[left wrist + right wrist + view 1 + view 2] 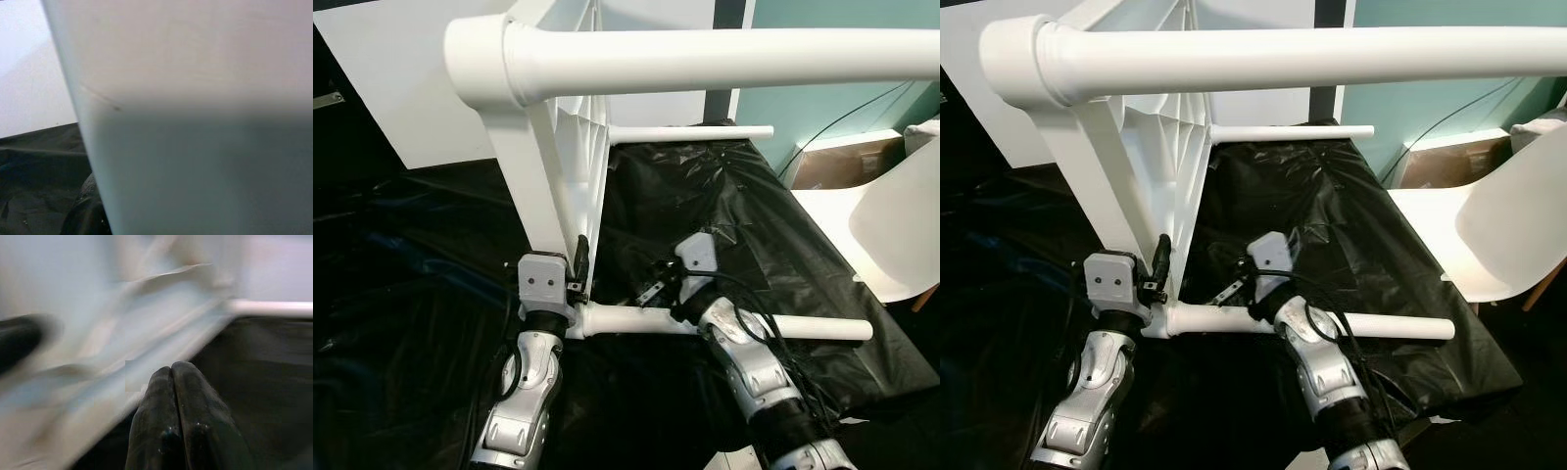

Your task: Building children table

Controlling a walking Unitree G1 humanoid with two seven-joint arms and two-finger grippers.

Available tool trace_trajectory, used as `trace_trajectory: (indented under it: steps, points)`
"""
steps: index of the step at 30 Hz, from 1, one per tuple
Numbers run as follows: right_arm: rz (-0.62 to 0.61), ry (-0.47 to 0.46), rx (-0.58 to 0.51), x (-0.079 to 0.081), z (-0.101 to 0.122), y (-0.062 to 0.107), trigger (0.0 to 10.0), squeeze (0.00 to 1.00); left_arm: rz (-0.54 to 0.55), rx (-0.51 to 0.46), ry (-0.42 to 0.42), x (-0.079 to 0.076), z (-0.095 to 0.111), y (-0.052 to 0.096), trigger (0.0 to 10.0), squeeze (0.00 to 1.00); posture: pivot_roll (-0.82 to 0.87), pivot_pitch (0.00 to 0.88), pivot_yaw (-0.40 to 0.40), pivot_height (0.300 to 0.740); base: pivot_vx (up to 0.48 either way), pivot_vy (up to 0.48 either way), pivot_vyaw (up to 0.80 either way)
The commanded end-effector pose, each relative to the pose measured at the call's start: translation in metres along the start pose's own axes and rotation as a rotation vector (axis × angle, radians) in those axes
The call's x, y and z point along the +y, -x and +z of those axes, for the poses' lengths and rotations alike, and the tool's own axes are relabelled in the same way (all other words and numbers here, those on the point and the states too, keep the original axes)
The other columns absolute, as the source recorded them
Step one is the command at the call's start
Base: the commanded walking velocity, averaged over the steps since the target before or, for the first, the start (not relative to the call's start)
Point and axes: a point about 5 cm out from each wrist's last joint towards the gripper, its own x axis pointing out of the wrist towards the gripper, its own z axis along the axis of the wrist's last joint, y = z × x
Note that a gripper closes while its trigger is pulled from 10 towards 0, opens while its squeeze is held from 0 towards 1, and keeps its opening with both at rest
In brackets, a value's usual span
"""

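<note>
The white children's table (563,147) stands on its side on black plastic sheeting, its ribbed underside facing right. One leg (724,59) juts across the top of the view, another leg (690,131) lies at the back, and a lower leg (803,328) runs right just above the sheet. My left gripper (576,264) sits at the table's lower corner; one black finger (85,210) lies along the white panel, gripping it. My right gripper (171,372) is shut with nothing in it, hovering over the lower leg near its socket (592,318).
A black plastic sheet (734,196) covers the work table. A white chair (901,225) and a cardboard box (842,162) stand at the right. A white board (401,88) leans behind the table, with cables along the teal wall.
</note>
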Motion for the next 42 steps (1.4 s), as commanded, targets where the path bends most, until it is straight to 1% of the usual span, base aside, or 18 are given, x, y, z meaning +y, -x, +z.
trace_trajectory:
  steps: [1, 2, 3, 4, 6, 9, 11, 17, 19, 23, 28, 30, 33, 34, 35, 38, 40, 42]
  points:
    - [-0.106, 0.012, 0.007, -0.014, 0.001, 0.004, 10.0, 0.0, 0.031, 0.067, -0.014, 0.008, -0.014, 0.005, 10.0, 0.0, -0.04, 0.0, 0.083, 0.74, 0.0, 0.0, 0.0]
    - [-0.168, 0.021, 0.011, -0.022, 0.0, 0.008, 10.0, 0.0, 0.04, 0.069, -0.018, 0.01, -0.014, 0.005, 10.0, 0.0, -0.04, 0.0, 0.084, 0.74, 0.0, 0.0, 0.0]
    - [-0.275, 0.045, 0.018, -0.039, 0.0, 0.02, 10.0, 0.0, 0.054, 0.07, -0.027, 0.013, -0.016, 0.007, 10.0, 0.0, -0.05, 0.0, 0.09, 0.74, 0.0, 0.0, 0.0]
    - [-0.275, 0.045, 0.018, -0.039, 0.0, 0.02, 10.0, 0.0, 0.054, 0.07, -0.027, 0.013, -0.016, 0.007, 10.0, 0.0, -0.05, 0.0, 0.09, 0.74, 0.0, 0.0, 0.0]
    - [-0.312, 0.061, 0.023, -0.048, 0.001, 0.026, 10.0, 0.0, 0.058, 0.067, -0.034, 0.015, -0.018, 0.008, 10.0, 0.0, -0.06, 0.0, 0.092, 0.74, 0.0, 0.0, 0.0]
    - [-0.317, 0.067, 0.024, -0.049, 0.002, 0.028, 10.0, 0.0, 0.059, 0.065, -0.036, 0.016, -0.019, 0.008, 10.0, 0.0, -0.06, 0.0, 0.093, 0.74, 0.0, 0.0, 0.0]
    - [-0.32, 0.076, 0.027, -0.049, 0.003, 0.03, 10.0, 0.0, 0.085, 0.05, -0.057, 0.021, -0.02, 0.009, 10.0, 0.0, -0.07, 0.0, 0.097, 0.74, 0.0, 0.0, 0.0]
    - [-0.326, 0.083, 0.031, -0.048, 0.004, 0.029, 10.0, 0.0, 0.118, 0.036, -0.085, 0.027, -0.023, 0.014, 10.0, 0.0, -0.07, 0.0, 0.096, 0.74, 0.0, 0.0, 0.0]
    - [-0.319, 0.08, 0.03, -0.048, 0.005, 0.028, 10.0, 0.0, 0.132, 0.036, -0.096, 0.03, -0.025, 0.017, 10.0, 0.0, -0.07, 0.0, 0.095, 0.74, 0.0, 0.0, 0.0]
    - [-0.291, 0.072, 0.031, -0.046, 0.006, 0.027, 10.0, 0.0, 0.212, 0.044, -0.146, 0.041, -0.03, 0.028, 10.0, 0.0, -0.06, 0.0, 0.089, 0.74, 0.0, 0.0, 0.0]
    - [-0.282, 0.069, 0.032, -0.045, 0.007, 0.026, 10.0, 0.0, 0.23, 0.056, -0.15, 0.044, -0.033, 0.031, 10.0, 0.0, -0.05, 0.0, 0.086, 0.74, 0.0, 0.0, 0.0]
    - [-0.271, 0.064, 0.031, -0.043, 0.007, 0.025, 10.0, 0.0, 0.236, 0.07, -0.14, 0.045, -0.036, 0.034, 10.0, 0.0, -0.05, 0.0, 0.086, 0.74, 0.0, 0.0, 0.0]
    - [-0.247, 0.056, 0.03, -0.039, 0.008, 0.025, 10.0, 0.0, 0.258, 0.096, -0.102, 0.049, -0.041, 0.042, 10.0, 0.0, -0.05, 0.0, 0.087, 0.74, 0.0, 0.0, 0.0]
    - [-0.247, 0.056, 0.03, -0.039, 0.008, 0.025, 10.0, 0.0, 0.258, 0.096, -0.102, 0.049, -0.041, 0.042, 10.0, 0.0, -0.05, 0.0, 0.087, 0.74, 0.0, 0.0, 0.0]
    - [-0.242, 0.055, 0.031, -0.038, 0.008, 0.025, 10.0, 0.0, 0.287, 0.101, -0.103, 0.055, -0.041, 0.045, 10.0, 0.0, -0.05, 0.0, 0.088, 0.74, 0.0, 0.0, 0.0]
    - [-0.241, 0.054, 0.032, -0.038, 0.008, 0.026, 10.0, 0.0, 0.295, 0.103, -0.105, 0.056, -0.041, 0.046, 10.0, 0.0, -0.05, 0.0, 0.088, 0.74, 0.0, 0.0, 0.0]
    - [-0.235, 0.052, 0.036, -0.038, 0.008, 0.026, 10.0, 0.0, 0.323, 0.105, -0.115, 0.061, -0.042, 0.051, 10.0, 0.0, -0.05, 0.0, 0.086, 0.74, 0.0, 0.0, 0.0]
    - [-0.232, 0.051, 0.037, -0.038, 0.008, 0.026, 10.0, 0.0, 0.333, 0.106, -0.119, 0.063, -0.042, 0.052, 10.0, 0.0, -0.05, 0.0, 0.086, 0.74, 0.0, 0.0, 0.0]
